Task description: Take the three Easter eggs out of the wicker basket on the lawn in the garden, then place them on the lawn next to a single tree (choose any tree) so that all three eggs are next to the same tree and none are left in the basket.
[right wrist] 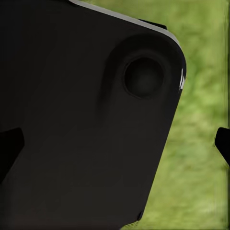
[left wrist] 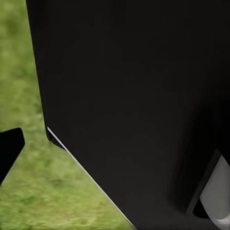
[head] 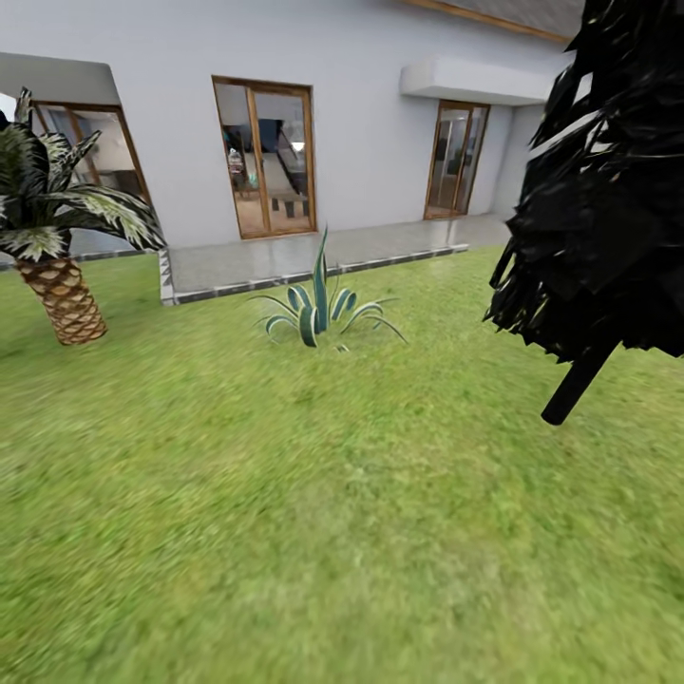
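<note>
Each wrist camera looks at a black body panel, with a dark fingertip (left wrist: 9, 148) at one edge and another (right wrist: 223, 143) on the right arm's side; I cannot tell whether either hand is spread. Ahead, the lawn (head: 313, 513) fills the frame's lower half, an agave (head: 318, 309) center, a palm (head: 57, 247) upper left, a black-leaved tree (head: 598, 209) right, the house (head: 361, 123) behind.

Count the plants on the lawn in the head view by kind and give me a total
Palm: 1
Agave: 1
Black-leaved tree: 1
Total: 3 plants on the lawn
</note>
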